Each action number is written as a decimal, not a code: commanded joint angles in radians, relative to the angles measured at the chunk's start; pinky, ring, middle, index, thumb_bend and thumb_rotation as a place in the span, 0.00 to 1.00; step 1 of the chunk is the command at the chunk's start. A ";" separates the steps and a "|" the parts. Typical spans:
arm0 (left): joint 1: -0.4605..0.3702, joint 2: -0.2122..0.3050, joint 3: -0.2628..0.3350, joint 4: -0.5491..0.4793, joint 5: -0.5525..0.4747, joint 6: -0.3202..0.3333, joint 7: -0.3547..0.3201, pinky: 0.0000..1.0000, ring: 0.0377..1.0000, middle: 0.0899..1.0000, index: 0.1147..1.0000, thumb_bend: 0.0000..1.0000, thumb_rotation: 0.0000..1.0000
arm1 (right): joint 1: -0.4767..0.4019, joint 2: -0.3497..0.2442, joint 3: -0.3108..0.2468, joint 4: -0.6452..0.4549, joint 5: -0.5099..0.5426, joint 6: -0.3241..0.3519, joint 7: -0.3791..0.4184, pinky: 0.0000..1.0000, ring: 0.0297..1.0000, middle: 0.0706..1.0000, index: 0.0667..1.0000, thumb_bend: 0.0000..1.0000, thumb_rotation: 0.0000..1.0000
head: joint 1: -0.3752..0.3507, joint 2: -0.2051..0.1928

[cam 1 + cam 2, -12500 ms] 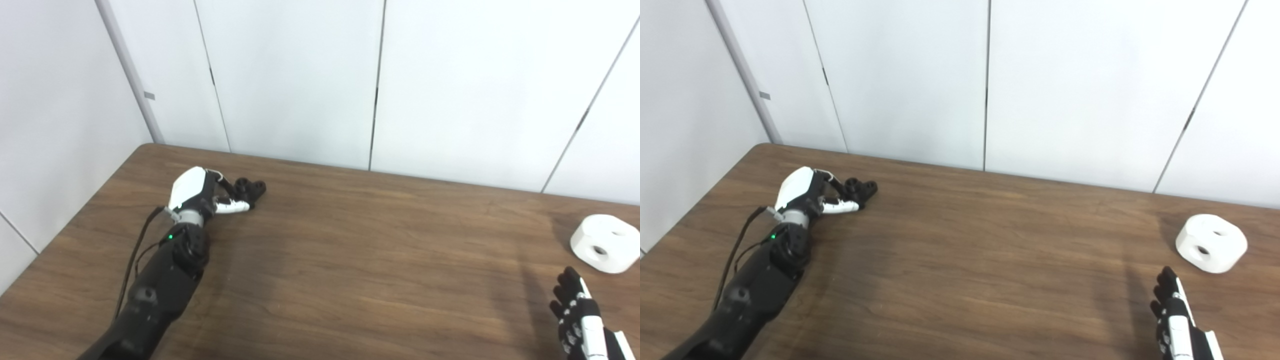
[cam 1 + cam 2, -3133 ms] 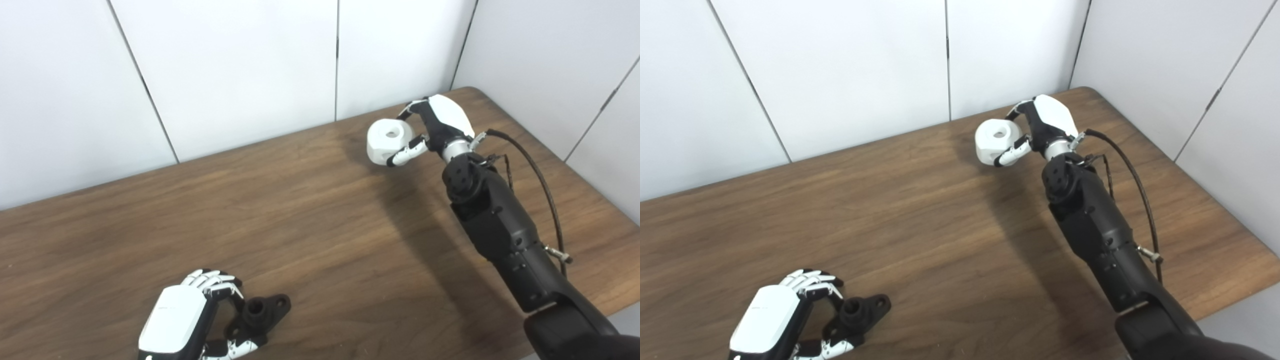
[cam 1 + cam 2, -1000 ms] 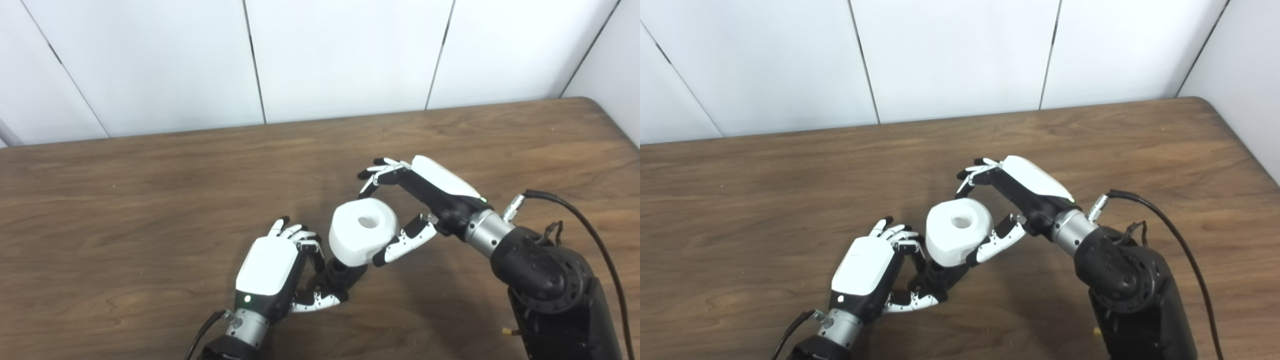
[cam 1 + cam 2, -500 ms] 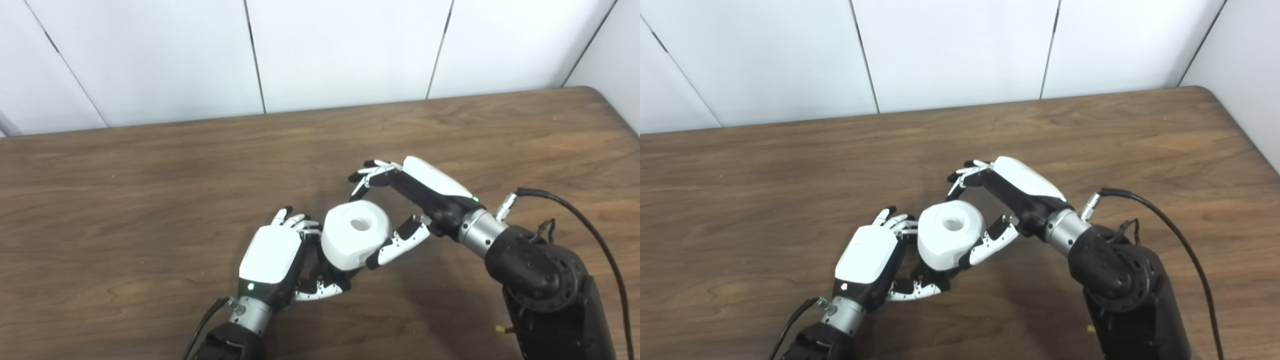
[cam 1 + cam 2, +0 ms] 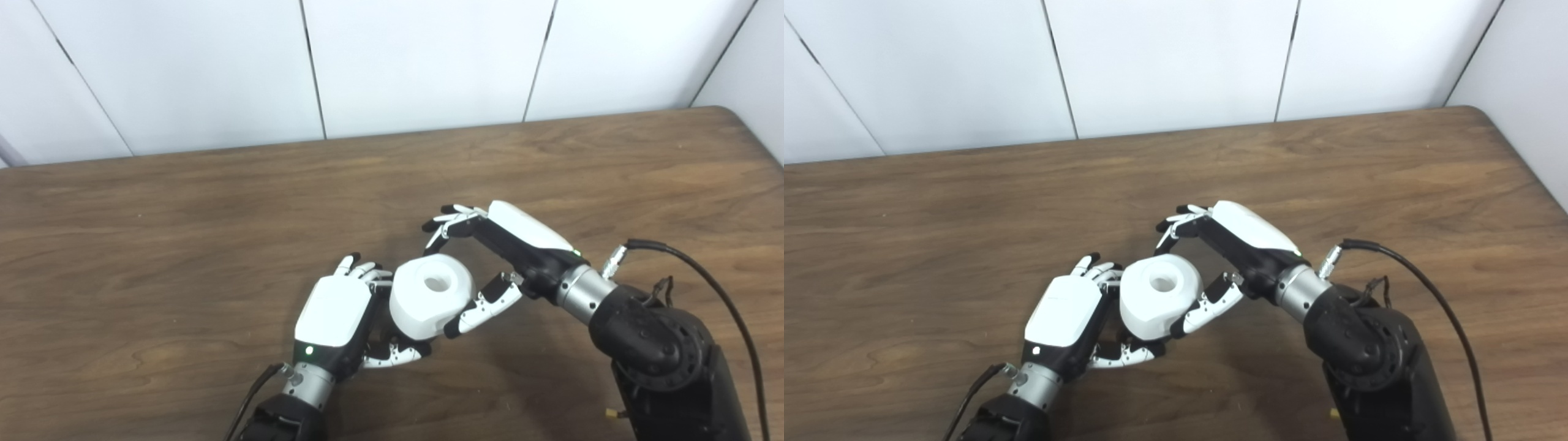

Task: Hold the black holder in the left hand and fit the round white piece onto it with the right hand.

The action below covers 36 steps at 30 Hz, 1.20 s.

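While the left hand [image 5: 334,318] rests low on the wooden table [image 5: 153,245] with its white back turned upward, its fingers [image 5: 392,355] curl around the black holder [image 5: 1124,337], of which only a dark sliver shows beneath the white piece. The holder is almost entirely hidden; its orientation cannot be determined. The grip on it appears closed, with the thumb lying along the table side and the other fingertips showing above the knuckles.

The round white piece [image 5: 432,296] sits directly over the holder, touching the left hand's fingers on one side. Its upper face carries a central round hole and points upward, slightly tilted toward the camera. Whether it is fully seated on the holder cannot be told.

The right hand [image 5: 514,245] comes in from the right and grasps the white piece: the thumb [image 5: 484,304] presses against its near right flank, and the index fingertip is at its far edge, with the other fingers held out beyond it. A black cable [image 5: 704,275] loops from the right wrist. White wall panels [image 5: 429,61] stand behind the table.
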 commanded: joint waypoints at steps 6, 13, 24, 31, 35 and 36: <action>0.008 -0.001 -0.024 0.022 0.022 0.002 -0.048 0.96 0.84 0.74 0.42 0.52 0.05 | -0.021 -0.014 0.022 0.000 -0.001 -0.030 -0.063 1.00 0.96 0.83 0.45 0.52 0.13 | -0.001 0.001; 0.010 -0.001 -0.024 0.015 0.022 0.001 -0.047 0.95 0.84 0.73 0.42 0.52 0.05 | -0.021 -0.027 0.036 0.003 -0.004 -0.022 -0.078 1.00 0.97 0.83 0.45 0.52 0.13 | -0.009 0.002; 0.015 0.002 -0.023 0.003 0.022 0.003 -0.056 0.96 0.84 0.73 0.42 0.52 0.05 | -0.018 -0.036 0.049 0.012 -0.006 -0.020 -0.093 1.00 0.96 0.83 0.44 0.52 0.13 | -0.015 0.007; 0.018 0.002 -0.022 0.000 0.017 0.000 -0.051 0.95 0.84 0.73 0.42 0.52 0.05 | -0.011 -0.038 0.043 0.019 0.009 -0.014 -0.101 1.00 0.96 0.83 0.44 0.52 0.13 | -0.016 0.007; 0.018 0.002 -0.021 -0.001 0.017 0.000 -0.053 0.96 0.84 0.73 0.42 0.52 0.05 | -0.008 -0.038 0.043 0.019 0.008 -0.013 -0.104 1.00 0.96 0.83 0.44 0.52 0.13 | -0.015 0.008; 0.018 0.002 -0.021 -0.001 0.016 0.001 -0.055 0.95 0.84 0.73 0.42 0.52 0.05 | -0.007 -0.038 0.042 0.020 0.007 -0.012 -0.104 1.00 0.96 0.83 0.44 0.52 0.13 | -0.015 0.008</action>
